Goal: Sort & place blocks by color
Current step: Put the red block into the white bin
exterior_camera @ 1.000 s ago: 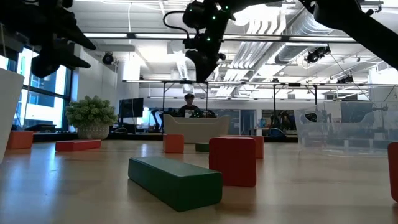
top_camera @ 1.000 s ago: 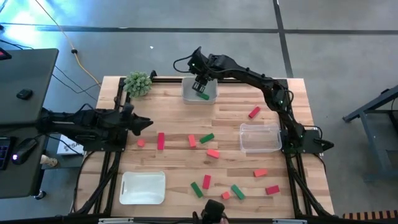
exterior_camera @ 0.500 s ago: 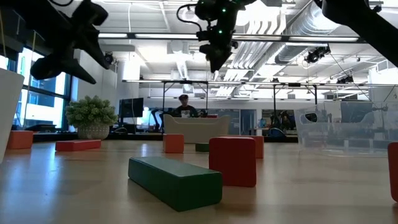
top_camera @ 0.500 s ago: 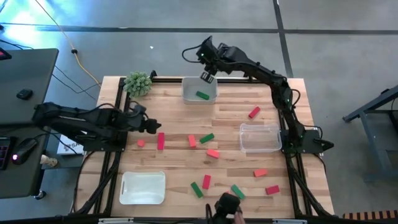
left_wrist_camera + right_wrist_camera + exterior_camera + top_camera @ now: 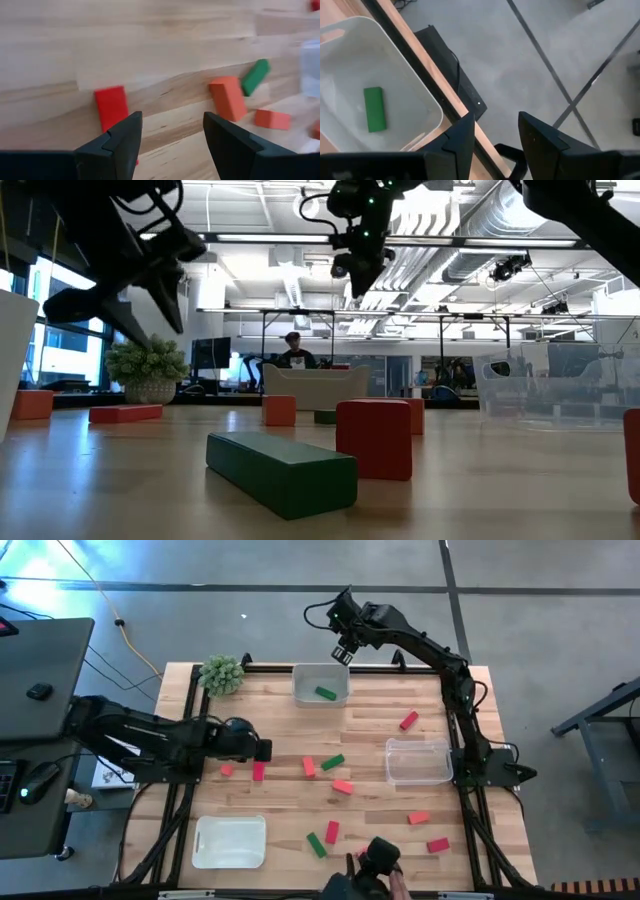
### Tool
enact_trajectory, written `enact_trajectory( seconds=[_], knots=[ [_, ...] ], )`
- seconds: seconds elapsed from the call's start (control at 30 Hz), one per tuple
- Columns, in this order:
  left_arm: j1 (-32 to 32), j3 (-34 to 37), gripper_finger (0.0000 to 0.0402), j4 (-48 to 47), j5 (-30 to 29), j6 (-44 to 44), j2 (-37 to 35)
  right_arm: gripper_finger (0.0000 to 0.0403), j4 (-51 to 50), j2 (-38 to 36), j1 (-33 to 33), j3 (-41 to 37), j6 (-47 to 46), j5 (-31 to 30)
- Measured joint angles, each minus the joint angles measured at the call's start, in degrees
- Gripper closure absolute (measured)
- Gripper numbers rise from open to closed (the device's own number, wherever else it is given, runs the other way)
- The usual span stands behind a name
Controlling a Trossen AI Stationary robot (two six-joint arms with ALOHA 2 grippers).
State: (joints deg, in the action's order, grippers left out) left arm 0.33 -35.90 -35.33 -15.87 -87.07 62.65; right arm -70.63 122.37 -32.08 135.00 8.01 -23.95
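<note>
Fingers of my left gripper [image 5: 170, 145] stand spread and empty, red block [image 5: 111, 107] just ahead; my right gripper [image 5: 494, 132] hangs parted, empty, beyond the tray [image 5: 422, 97] holding a green block [image 5: 374, 109].

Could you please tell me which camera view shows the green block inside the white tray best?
The right wrist view shows it best: the green block lies flat and whole on the floor of the white tray. The high view shows it small but clear. The low view's tray wall hides it, and the left wrist view does not include it.

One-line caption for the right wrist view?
Empty right gripper above the floor past the table edge, white tray holding one green block.
</note>
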Motion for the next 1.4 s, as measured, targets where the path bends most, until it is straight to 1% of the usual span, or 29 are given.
enact_trajectory(
  seconds=[0.17, 0.37, 0.47, 1.23, 1.33, 1.4],
  knots=[
    [-2.0, 0.0, 0.02, 0.0, 0.2, -4.6, 5.0, 0.026, 0.0, 0.0, -0.8, 0.0, 0.0, 3.2],
    [-3.8, 0.0, 0.02, -0.1, -0.2, -8.9, 8.9, 0.026, 0.0, 0.0, -1.4, 0.0, 0.0, 5.9],
    [-4.2, 0.0, 0.02, -0.1, -0.2, -10.3, 10.6, 0.026, 0.0, 0.0, -1.4, 0.0, 0.8, 6.1],
    [-4.2, -0.2, 0.02, 0.0, -0.5, -11.3, 22.0, 0.026, 0.1, 0.0, -1.4, 0.0, 2.6, 6.2],
    [-4.2, -0.2, 0.0207, -0.1, -0.5, -11.0, 22.4, 0.026, 0.1, 0.0, -1.4, 0.0, 2.6, 6.2],
    [-4.2, -0.2, 0.022, -0.2, -0.4, -10.1, 22.4, 0.026, 0.1, 0.0, -1.4, 0.0, 2.6, 6.2]
  ],
)
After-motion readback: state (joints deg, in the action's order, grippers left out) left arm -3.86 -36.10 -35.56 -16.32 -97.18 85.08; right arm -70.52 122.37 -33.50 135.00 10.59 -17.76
